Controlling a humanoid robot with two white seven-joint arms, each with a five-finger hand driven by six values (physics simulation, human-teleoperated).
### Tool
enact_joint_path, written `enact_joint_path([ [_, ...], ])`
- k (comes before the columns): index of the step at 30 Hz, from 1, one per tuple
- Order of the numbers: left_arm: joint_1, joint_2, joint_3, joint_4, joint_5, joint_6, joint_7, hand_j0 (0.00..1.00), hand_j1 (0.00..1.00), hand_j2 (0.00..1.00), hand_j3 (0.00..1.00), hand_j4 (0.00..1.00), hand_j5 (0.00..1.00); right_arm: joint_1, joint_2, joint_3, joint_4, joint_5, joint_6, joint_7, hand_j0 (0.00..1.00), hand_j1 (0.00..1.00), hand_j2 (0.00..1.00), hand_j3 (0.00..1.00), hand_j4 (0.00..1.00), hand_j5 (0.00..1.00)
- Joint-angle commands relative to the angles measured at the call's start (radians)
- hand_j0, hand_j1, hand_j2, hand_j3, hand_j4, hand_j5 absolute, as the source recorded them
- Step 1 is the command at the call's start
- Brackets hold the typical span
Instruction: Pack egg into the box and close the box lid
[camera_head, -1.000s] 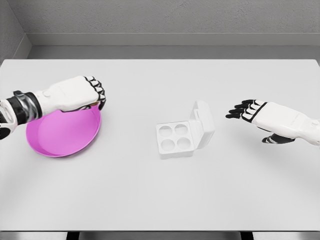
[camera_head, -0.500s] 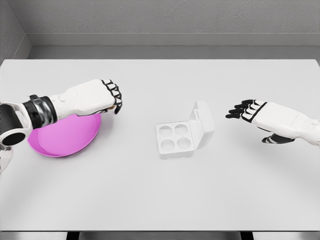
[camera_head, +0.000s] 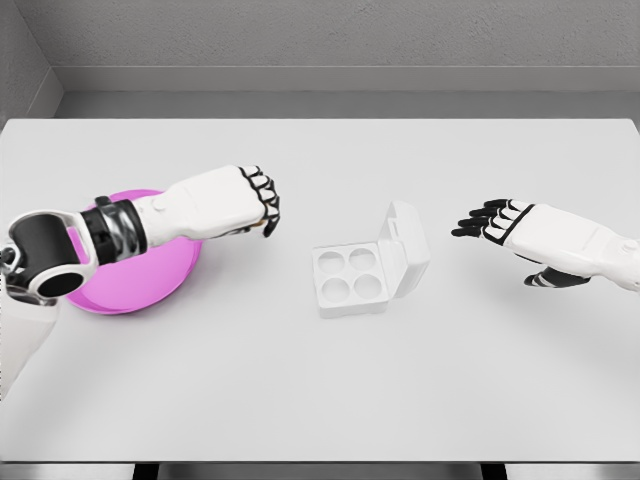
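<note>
The white egg box (camera_head: 365, 270) sits near the middle of the pale grey worktop (camera_head: 320, 380). Its lid (camera_head: 405, 248) is up, tilted on the right side of the box. The bottom part has 4 round cups, 2 by 2, & all 4 look empty.

The left hand (camera_head: 245, 200) is above the worktop, between the pink bowl (camera_head: 150, 275) & the box, well apart from the box. Its fingers (camera_head: 265, 195) are curled in tight, like a fist, w/ the black tips pointing down & to the right. There's an egg inside the fist: a brown sliver of it shows under the fingers. The left arm comes in from the lower left & crosses over the bowl, hiding the top part of it.

The pink bowl is on the left side of the worktop. The part of it that shows has nothing in it.

The right hand (camera_head: 500, 222) is on the right side, near the box but not touching it. Its fingers are stretched out flat & loose, pointing left at the lid, & it holds nothing. The thumb (camera_head: 548, 279) hangs lower, under the palm.

Behind the worktop is a grey wall (camera_head: 320, 40).
</note>
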Motion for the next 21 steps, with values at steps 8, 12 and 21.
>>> enact_joint_path([
  [8, 0.002, -0.042, -0.026, -0.024, 0.004, 0.003, 0.001, 0.35, 0.35, 0.35, 0.35, 0.35, 0.35, 0.000, -0.001, 0.000, 0.000, -0.006, 0.003, 0.000, 1.00, 1.00, 1.00, 1.00, 1.00, 1.00],
  [12, 0.000, -0.057, -0.035, -0.025, 0.003, 0.003, 0.001, 0.34, 0.34, 0.34, 0.34, 0.34, 0.34, 0.000, -0.002, 0.000, 0.000, -0.006, 0.003, 0.000, 1.00, 1.00, 1.00, 1.00, 1.00, 1.00],
  [21, -0.002, -0.108, -0.054, -0.024, -0.022, 0.003, 0.001, 0.33, 0.33, 0.33, 0.33, 0.33, 0.33, 0.000, -0.002, 0.001, 0.000, -0.006, 0.003, 0.000, 1.00, 1.00, 1.00, 1.00, 1.00, 1.00],
])
